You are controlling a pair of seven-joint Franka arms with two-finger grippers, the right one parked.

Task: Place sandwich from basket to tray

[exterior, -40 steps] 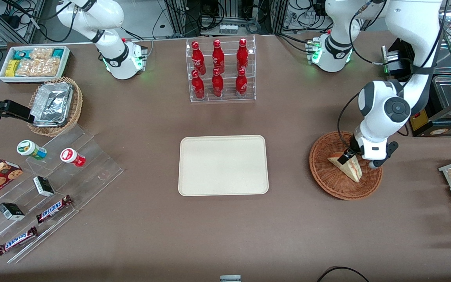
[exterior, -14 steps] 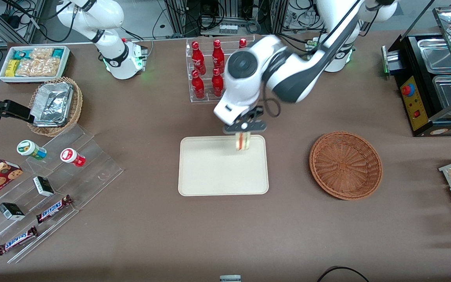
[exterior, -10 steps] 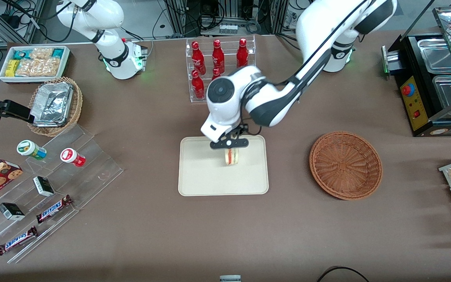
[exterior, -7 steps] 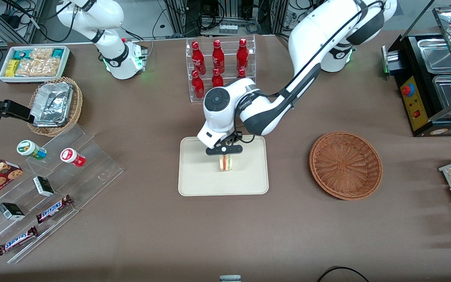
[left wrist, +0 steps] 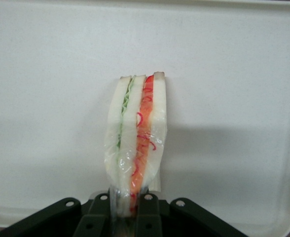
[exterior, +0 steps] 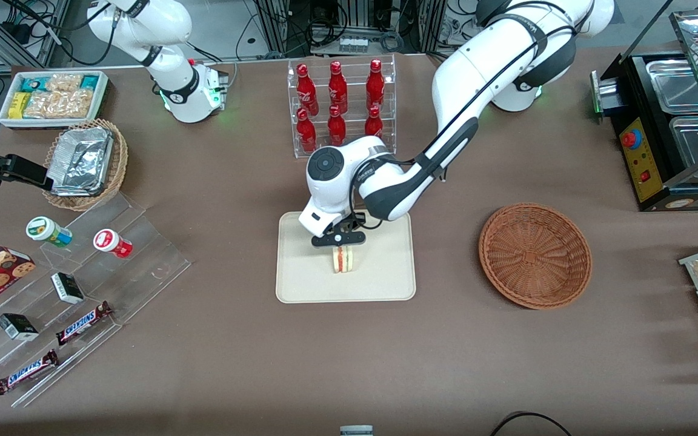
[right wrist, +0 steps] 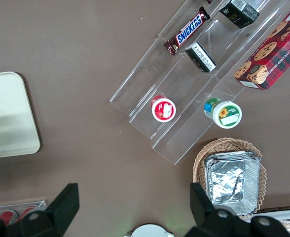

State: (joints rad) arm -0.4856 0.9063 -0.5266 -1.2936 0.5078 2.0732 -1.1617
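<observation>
Sandwich [exterior: 342, 260], a plastic-wrapped wedge with green and red filling between pale bread slices, stands on edge over the middle of the cream tray [exterior: 300, 284], pinched at one end by the left arm's gripper [exterior: 340, 247], whose fingers [left wrist: 147, 217] press both bread faces. In the wrist view the wedge casts a shadow on the tray floor; whether it touches the floor cannot be told. Toward the working arm's end of the table sits the reddish-brown wicker basket [exterior: 534, 255], with nothing inside it. Farther from the front camera than the tray, a clear acrylic rack [exterior: 343, 109] holds six red bottles [exterior: 337, 79] in two rows. Toward the parked arm's end, a lighter wicker basket [exterior: 85, 166] contains foil containers [exterior: 81, 160], and a white bin [exterior: 52, 97] holds snack packets.
</observation>
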